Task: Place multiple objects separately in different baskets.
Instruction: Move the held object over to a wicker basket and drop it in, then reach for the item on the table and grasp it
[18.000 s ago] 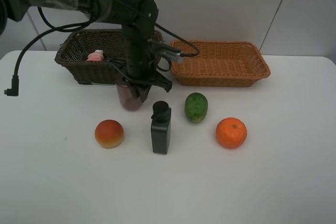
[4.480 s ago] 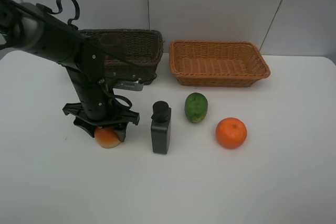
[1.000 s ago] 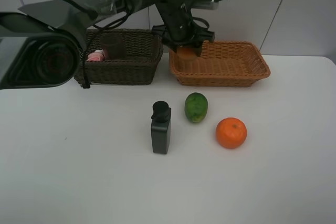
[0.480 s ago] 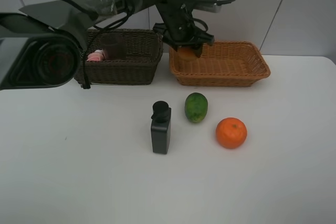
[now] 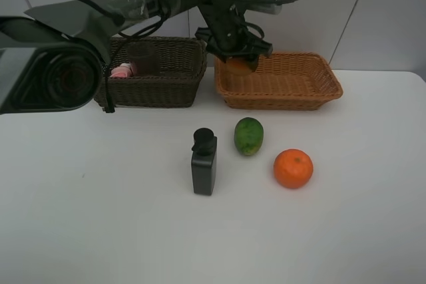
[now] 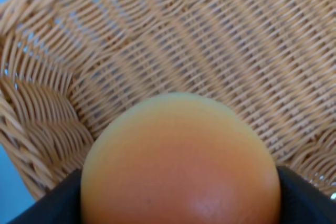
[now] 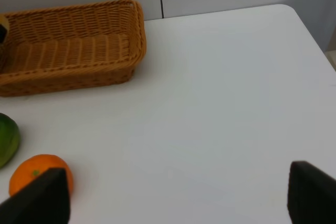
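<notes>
My left gripper (image 5: 238,60) hangs over the left end of the orange-tan basket (image 5: 293,92), opening around the red-orange peach-like fruit (image 5: 239,66). In the left wrist view the fruit (image 6: 178,161) fills the space between the dark fingers (image 6: 31,208), with the basket's weave (image 6: 173,40) close behind. The dark brown basket (image 5: 166,88) holds the pink bottle (image 5: 121,70) and the purplish cup (image 5: 144,58). On the table stand the black bottle (image 5: 204,162), the green fruit (image 5: 248,136) and the orange (image 5: 293,168). My right gripper (image 7: 173,198) is open and holds nothing.
The right wrist view shows the orange-tan basket (image 7: 68,72), the orange (image 7: 39,174), the edge of the green fruit (image 7: 6,140) and white table (image 7: 220,103) reaching to its far right corner. A grey wall stands behind the baskets.
The left gripper, with the fruit in it, has moved from the table up over the orange-tan basket's left end and is now opening. Everything on the table has stayed where it was.
</notes>
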Motion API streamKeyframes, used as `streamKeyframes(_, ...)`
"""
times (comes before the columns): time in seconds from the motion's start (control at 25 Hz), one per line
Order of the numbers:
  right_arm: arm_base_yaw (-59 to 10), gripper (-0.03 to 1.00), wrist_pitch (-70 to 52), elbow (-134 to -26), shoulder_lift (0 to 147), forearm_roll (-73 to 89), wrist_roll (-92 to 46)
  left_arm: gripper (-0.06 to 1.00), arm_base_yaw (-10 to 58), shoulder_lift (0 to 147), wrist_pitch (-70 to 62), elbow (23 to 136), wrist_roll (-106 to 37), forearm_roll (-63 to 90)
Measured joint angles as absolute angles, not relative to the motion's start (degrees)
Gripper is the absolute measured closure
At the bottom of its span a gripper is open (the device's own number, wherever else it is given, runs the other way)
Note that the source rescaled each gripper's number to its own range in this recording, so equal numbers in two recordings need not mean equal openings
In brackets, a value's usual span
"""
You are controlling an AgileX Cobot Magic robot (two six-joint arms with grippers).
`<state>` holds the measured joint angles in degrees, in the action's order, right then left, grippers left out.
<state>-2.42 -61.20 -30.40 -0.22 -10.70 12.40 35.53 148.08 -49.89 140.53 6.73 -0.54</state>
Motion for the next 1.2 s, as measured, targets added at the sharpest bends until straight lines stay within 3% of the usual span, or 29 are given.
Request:
streamKeyframes(0.2, -2.4, 0.22, -61.2, -30.4, -0.2, -10.7, 12.4, 0.10, 35.7, 148.1, -49.6, 140.5, 6.8, -0.5)
streamKeyframes(0.48, -2.4, 0.22, -61.2, -30.4, -0.2, -10.7, 12.4, -0.05, 35.8, 148.1, -49.9, 140.5, 7.0, -1.6)
streamKeyframes(0.92, -2.4, 0.22, -61.2, -30.4, -0.2, -10.7, 12.4, -0.05, 36.1, 148.1, -50.1, 140.5, 7.7, -1.8)
streamKeyframes(1.2, -2.4, 0.22, -61.2, -30.4, -0.2, -10.7, 12.4, -0.05, 36.1, 145.1, -58.3, 140.5, 7.9, -1.8)
